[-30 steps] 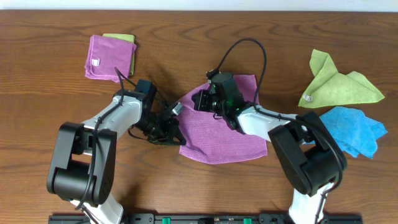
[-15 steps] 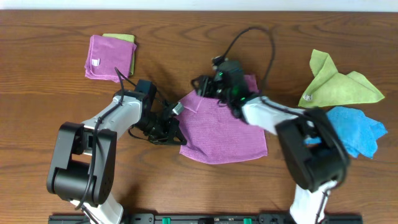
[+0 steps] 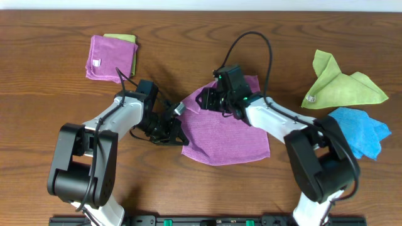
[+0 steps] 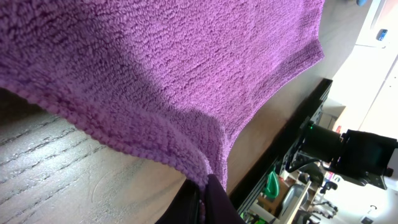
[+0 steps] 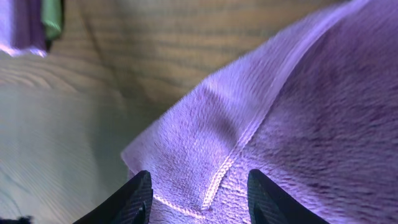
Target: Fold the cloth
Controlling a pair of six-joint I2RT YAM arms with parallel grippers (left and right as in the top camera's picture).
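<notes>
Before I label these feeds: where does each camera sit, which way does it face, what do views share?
Overhead: fixed above the table, looking down at the purple cloth; left arm and right arm show.
Left wrist: low by the table, facing the cloth's hem; left tool pinches it.
Right wrist: facing down on a cloth corner; right tool open.
Shared: the purple cloth, in all three.
</notes>
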